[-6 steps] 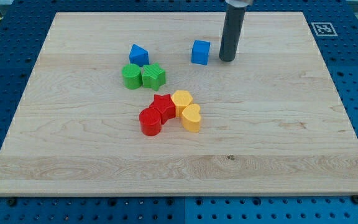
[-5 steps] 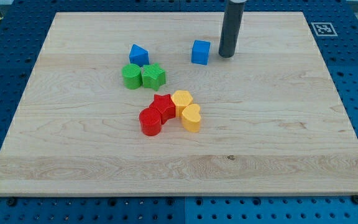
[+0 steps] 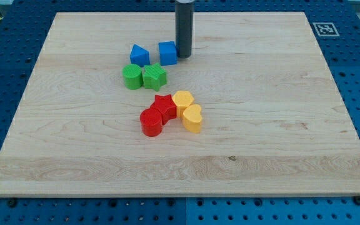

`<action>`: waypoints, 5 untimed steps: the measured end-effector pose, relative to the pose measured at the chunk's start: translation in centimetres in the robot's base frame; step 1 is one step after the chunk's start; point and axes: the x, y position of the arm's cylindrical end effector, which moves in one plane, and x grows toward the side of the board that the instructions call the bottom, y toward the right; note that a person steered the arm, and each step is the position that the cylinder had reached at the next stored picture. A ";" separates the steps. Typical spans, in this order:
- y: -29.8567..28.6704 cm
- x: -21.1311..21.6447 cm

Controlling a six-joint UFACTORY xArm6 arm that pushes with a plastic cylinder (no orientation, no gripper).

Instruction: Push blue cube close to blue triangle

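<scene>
1. My tip [image 3: 183, 57] sits against the right face of the blue cube [image 3: 167, 53], near the top of the bench [image 3: 280, 125]. This arm has no fingers, only the rod, so nothing is clenched or released; all contact is a push.

2. The blue cube lies just to the right of the blue triangle [image 3: 139, 55], with a narrow gap between them. The task looks nearly done.

3. Overshoot is the main risk: a further push leftward would likely drive the cube into the triangle and shove it along, so the pair slides instead of closing up.

4. An off-centre push could turn the cube (contact seems toward its upper right corner), sending it toward the view's bottom, into the green blocks [image 3: 144, 76] just below.

5. The red blocks [image 3: 157, 114] and yellow blocks [image 3: 187, 111] sit well apart and look safe.

6. Pulling away rightward should leave the cube where it is.
</scene>
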 end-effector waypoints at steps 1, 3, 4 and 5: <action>-1.0 0.0; -1.4 0.9; -2.1 1.8; -2.1 1.8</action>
